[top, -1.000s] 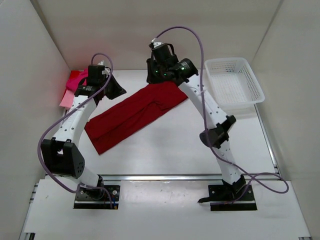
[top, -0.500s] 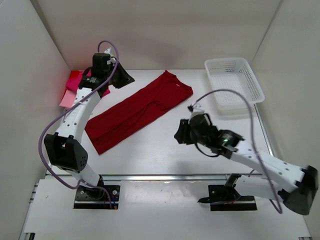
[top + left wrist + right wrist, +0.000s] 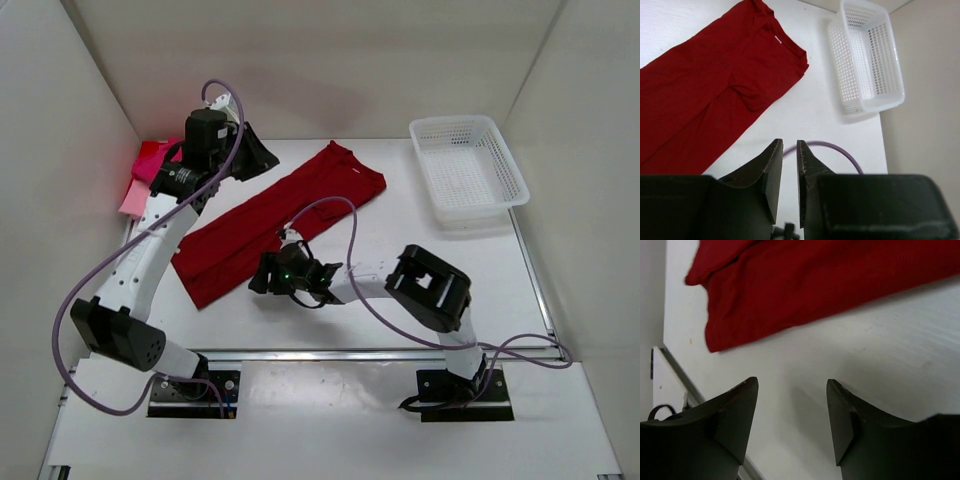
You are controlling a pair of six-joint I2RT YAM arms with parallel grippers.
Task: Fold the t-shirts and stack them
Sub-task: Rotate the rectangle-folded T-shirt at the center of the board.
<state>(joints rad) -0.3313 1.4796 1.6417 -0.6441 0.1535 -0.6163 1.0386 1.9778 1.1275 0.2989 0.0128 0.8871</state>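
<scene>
Currently left claw (image 3: 788, 146) barely parted, gripping nothing; right claw (image 3: 792, 384) spread wide, empty, over worktop (image 3: 880, 350) beside crimson shirt (image 3: 830, 285) edge.

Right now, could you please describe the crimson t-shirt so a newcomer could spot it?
On the white table, the crimson t-shirt lies mid-table as a long diagonal strip, collar toward the mesh basket. Unlike the pink shirts bunched in the far left corner, it is dark red and laid flat.
</scene>
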